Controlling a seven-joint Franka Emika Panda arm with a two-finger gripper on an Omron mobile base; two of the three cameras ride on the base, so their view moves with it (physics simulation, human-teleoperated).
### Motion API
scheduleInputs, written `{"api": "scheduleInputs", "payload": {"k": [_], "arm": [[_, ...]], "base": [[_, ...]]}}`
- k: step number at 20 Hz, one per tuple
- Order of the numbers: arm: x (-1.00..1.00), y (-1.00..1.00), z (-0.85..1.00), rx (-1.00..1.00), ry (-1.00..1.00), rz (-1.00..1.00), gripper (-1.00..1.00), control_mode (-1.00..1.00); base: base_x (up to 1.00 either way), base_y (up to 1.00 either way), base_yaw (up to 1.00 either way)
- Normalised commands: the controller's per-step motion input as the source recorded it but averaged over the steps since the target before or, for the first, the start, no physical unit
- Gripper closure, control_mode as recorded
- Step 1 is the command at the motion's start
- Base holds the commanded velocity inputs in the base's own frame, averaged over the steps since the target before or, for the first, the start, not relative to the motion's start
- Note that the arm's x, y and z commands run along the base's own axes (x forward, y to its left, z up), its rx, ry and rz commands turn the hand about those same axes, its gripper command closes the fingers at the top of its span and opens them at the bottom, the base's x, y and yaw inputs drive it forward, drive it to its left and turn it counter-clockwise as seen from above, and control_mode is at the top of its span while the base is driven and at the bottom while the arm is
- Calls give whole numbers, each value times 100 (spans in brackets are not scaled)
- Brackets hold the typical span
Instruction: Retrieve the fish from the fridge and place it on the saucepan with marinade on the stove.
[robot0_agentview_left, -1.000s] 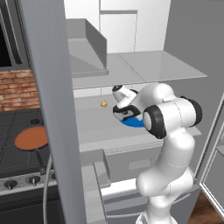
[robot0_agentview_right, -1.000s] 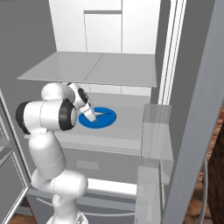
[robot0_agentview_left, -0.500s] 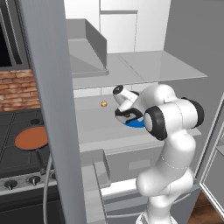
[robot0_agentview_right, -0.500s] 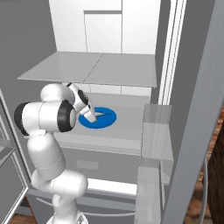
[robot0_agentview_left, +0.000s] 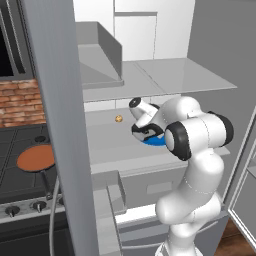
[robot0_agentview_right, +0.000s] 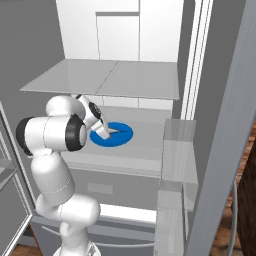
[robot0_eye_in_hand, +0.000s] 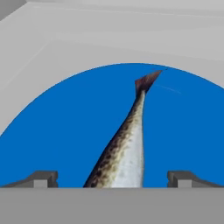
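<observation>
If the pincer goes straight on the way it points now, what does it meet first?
Most likely the slim speckled grey fish, lying between the open pincer tips on the round blue plate. Depth is unclear.

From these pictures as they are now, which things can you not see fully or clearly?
- fish: in the hand view its head end is cut off by the bottom edge; only body and tail show.
- blue plate: in the left base view the arm hides most of it.
- gripper: open, but whether its fingertips touch the plate cannot be told.
- small orange lump: too small to identify.
</observation>
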Motion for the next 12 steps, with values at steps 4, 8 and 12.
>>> {"api": "scheduleInputs", "payload": {"k": [4,8,12], "arm": [[0,0,0,0,0,0,-100,-100],[0,0,0,0,0,0,-100,-100],[0,0,0,0,0,0,-100,-100]], "base": [[0,0,0],[0,0,0],[0,0,0]]}}
